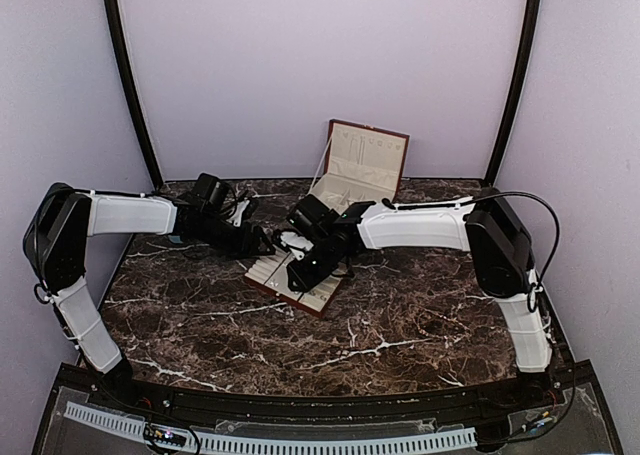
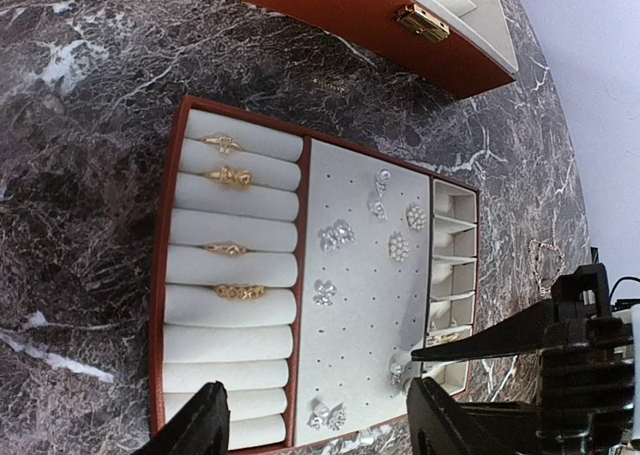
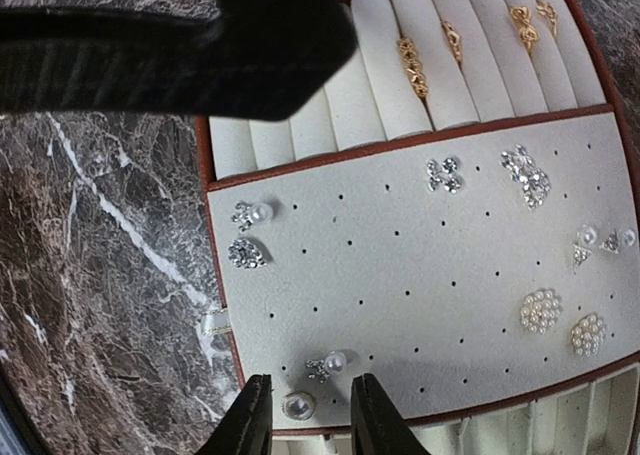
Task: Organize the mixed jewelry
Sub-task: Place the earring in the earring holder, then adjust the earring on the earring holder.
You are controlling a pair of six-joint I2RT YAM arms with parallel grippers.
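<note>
The right gripper (image 3: 310, 395) has its fingers (image 3: 250, 420) parted at the bottom edge of its own view. A pearl stud (image 3: 298, 406) sits in the gap, and neither finger is seen touching it. The stud faces up and lies at the lower edge of the tray (image 2: 157, 305), on the pale dotted pad. The left gripper (image 2: 315, 405) hangs spread wide over the bottom end of the same tray, holding nothing.

Other jewelry is in the tray too. Sparkly and pearl earrings (image 3: 525, 175) are scattered across the dotted pad, mostly in close pairs. Gold rings (image 3: 412, 60) are tucked between the cream rolls. Their decorated tops lie lengthwise along the rolls, so they run up and down in the right wrist view and side to side in the left wrist view. A row of small compartments lines the tray's right side in the left wrist view.

From above, the tray sits mid-frame under both grippers. The red-brown box (image 2: 330, 5) stands just behind it, toward the top of the frame, with its lid raised. Everything rests on a dark marble table (image 1: 400, 325) veined in white. Pale lilac walls (image 1: 320, 55) close it in, with black poles (image 1: 128, 85) at the back corners.
</note>
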